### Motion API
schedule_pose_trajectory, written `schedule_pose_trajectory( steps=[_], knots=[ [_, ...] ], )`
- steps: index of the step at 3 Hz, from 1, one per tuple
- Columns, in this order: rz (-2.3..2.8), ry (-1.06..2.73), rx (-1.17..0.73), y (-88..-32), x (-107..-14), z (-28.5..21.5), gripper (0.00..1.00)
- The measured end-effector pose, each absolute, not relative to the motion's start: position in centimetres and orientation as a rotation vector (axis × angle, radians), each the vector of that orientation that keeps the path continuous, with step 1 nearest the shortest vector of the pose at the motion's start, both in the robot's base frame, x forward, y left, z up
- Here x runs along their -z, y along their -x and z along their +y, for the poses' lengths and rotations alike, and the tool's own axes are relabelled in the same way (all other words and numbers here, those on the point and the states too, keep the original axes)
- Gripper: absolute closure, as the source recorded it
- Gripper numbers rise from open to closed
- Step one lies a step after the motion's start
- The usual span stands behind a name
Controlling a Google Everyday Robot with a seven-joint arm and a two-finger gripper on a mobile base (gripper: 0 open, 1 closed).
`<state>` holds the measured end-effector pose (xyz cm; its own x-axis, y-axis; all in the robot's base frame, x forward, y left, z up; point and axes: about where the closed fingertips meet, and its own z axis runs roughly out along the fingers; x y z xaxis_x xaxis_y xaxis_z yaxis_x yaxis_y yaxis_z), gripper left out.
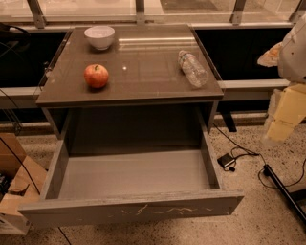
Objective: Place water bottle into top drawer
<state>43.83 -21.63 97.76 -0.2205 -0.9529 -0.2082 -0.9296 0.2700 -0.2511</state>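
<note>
Your end effector (283,117) hangs at the frame's right edge; it is open and empty. The water bottle (192,68) lies upper right on the counter (143,72), the top drawer (134,174) open below, ready for it.

Speckled floor (253,217) under grey table (143,72), windows (91,7) behind.

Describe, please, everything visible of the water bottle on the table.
The water bottle is small, clear, ribbed plastic, lying on its side near the right edge of the table, neck end toward the back. Only the table touches it; the apple sits to its left. The end effector is off to the right, beyond the table, not touching it.
</note>
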Motion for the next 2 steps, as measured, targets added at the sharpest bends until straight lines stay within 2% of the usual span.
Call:
schedule_pose_trajectory(
  steps=[2],
  knots=[
    [2.202,1.674,0.072,-45.2,-97.5,-20.5,0.0]
  ],
)
